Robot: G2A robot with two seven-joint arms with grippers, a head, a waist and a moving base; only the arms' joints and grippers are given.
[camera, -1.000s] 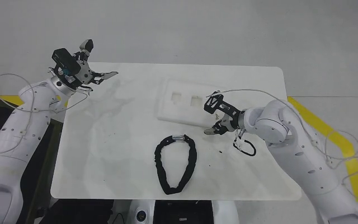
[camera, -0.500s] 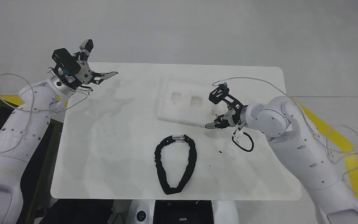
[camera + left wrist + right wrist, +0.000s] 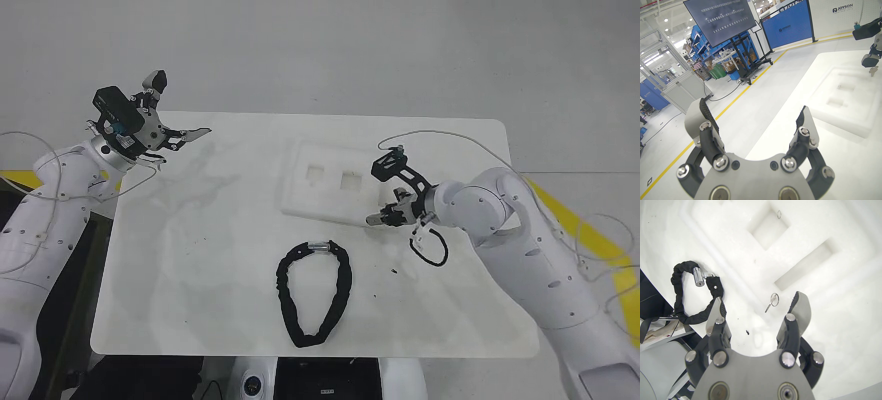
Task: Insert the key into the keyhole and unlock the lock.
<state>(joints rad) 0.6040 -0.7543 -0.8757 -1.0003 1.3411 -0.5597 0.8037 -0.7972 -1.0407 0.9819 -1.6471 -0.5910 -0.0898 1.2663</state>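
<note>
Lock [image 3: 676,291] black-sleeved (cylinder [image 3: 697,278] chrome); key [image 3: 770,303] silver; foam tray [image 3: 810,224] white.

Key [image 3: 769,306] and lock [image 3: 697,277] look shiny metal, chain sleeve [image 3: 676,289] matt cloth.

Foam tray [image 3: 300,197] w/ recesses on white table [image 3: 200,280]

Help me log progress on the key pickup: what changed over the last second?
The right gripper rolled at the wrist and shifted slightly away from the robot, above the key on the foam tray. Its jaws are open, with nothing taken hold of. The left gripper, the tray and the chain lock stayed put.
</note>
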